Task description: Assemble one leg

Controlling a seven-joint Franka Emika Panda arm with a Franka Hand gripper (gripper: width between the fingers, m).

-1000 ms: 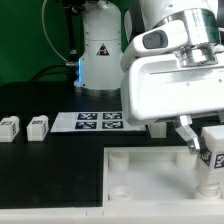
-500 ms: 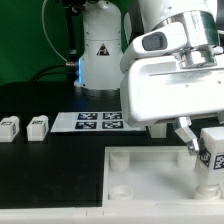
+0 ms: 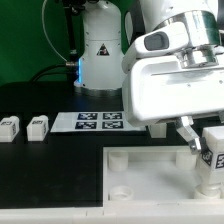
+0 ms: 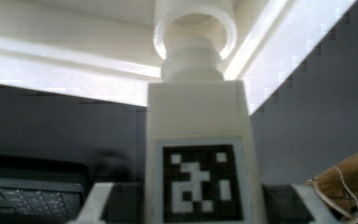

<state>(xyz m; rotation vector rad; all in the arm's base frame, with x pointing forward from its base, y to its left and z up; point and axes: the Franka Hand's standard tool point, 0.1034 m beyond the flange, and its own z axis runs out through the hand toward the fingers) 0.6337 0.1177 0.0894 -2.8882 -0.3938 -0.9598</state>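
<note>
My gripper [image 3: 209, 150] is shut on a white leg [image 3: 214, 155] with a black-and-white tag, holding it upright at the exterior view's right, over the far right part of the large white panel [image 3: 140, 175]. In the wrist view the held leg [image 4: 197, 140] fills the middle, tag facing the camera, its narrow end meeting a round corner socket [image 4: 201, 35] of the panel. The fingers [image 4: 101, 200] flank the leg on both sides. Two more legs [image 3: 10, 126] [image 3: 38, 125] lie on the black table at the exterior view's left.
The marker board [image 3: 96, 121] lies flat on the table behind the panel. The robot's white base [image 3: 100, 50] stands at the back before a green curtain. The arm's large white body [image 3: 170, 85] hides the table's far right.
</note>
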